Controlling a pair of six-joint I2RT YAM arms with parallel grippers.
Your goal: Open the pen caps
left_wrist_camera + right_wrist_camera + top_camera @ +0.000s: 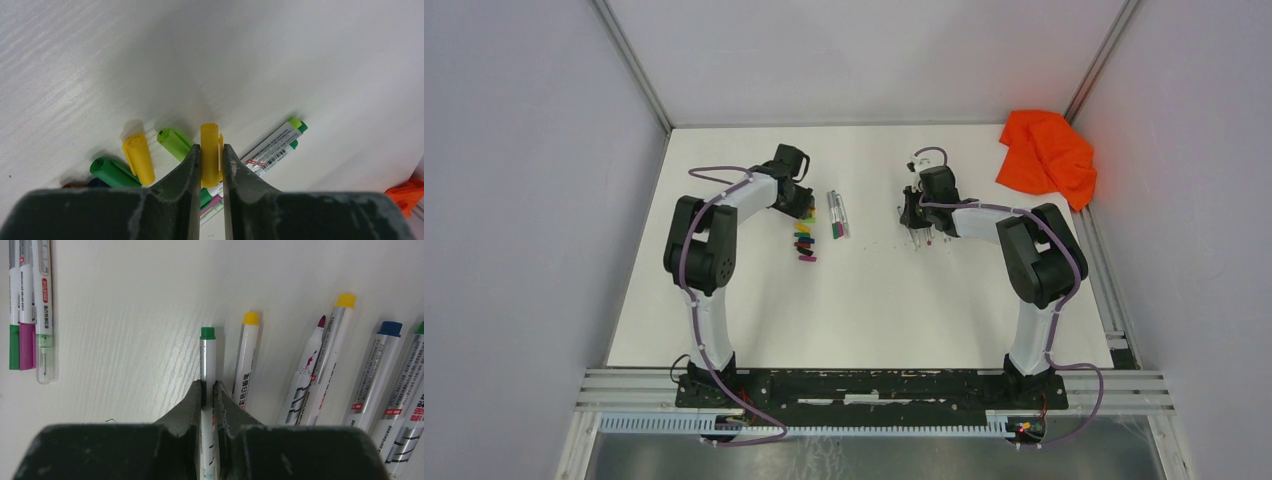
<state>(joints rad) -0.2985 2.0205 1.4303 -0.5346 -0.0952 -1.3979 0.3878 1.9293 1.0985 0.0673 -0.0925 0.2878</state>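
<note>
On the white table (864, 290), with an orange cloth (1049, 155) at its far right corner, our right gripper (208, 390) is clamped on a green-ended pen (207, 352) beside other pens (246, 360). Our left gripper (211, 152) pinches a yellow cap (209, 140) near loose caps (138, 157).

**Left wrist view.** A stubby yellow plastic cap (210, 150) sits between the left fingers (186, 172), touching both. On the white tabletop (250, 50) to the left of the fingers lie a light-green plastic cap (174, 142), a second yellow plastic cap (138, 157) and, outermost, a dark-green plastic cap (111, 172). To their right lie grey-white marker pens (274, 147).

**Right wrist view.** The right fingers (192, 405) clasp a green-ended grey-white pen (207, 355). Just right of it lies a yellow-ended grey-white pen (247, 355), with further pens (375, 375) beyond. A row of three pens (30, 310) lies well apart to the left.
</note>
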